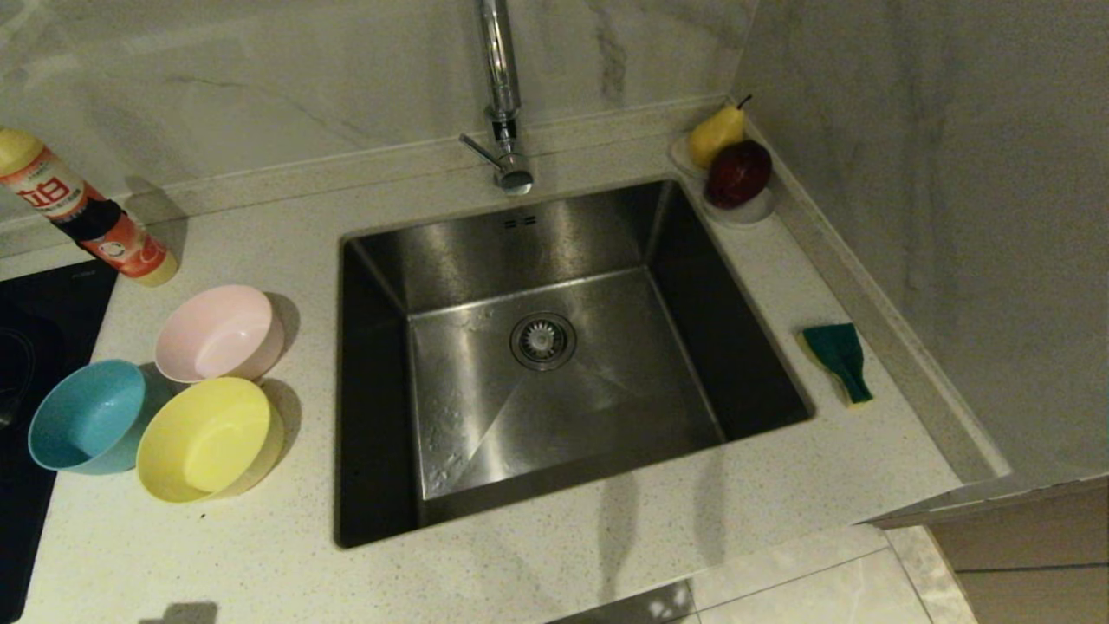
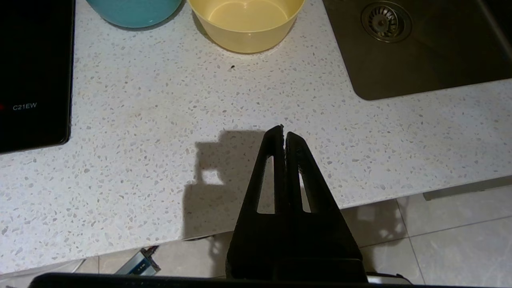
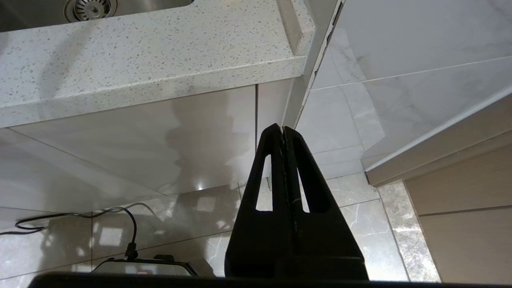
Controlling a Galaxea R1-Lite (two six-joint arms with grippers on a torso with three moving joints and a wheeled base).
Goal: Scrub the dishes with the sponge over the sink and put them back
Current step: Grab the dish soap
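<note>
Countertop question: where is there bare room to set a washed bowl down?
The widest bare stretch of countertop runs along the front edge, below the sink and yellow bowl. A narrower strip lies right of the sink, between sponge and fruit saucers. The left is crowded: pink bowl, blue bowl, bottle.

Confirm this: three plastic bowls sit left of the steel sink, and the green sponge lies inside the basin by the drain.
Not quite. In the head view the green and yellow sponge lies on the speckled countertop right of the steel sink, not inside it.
</note>
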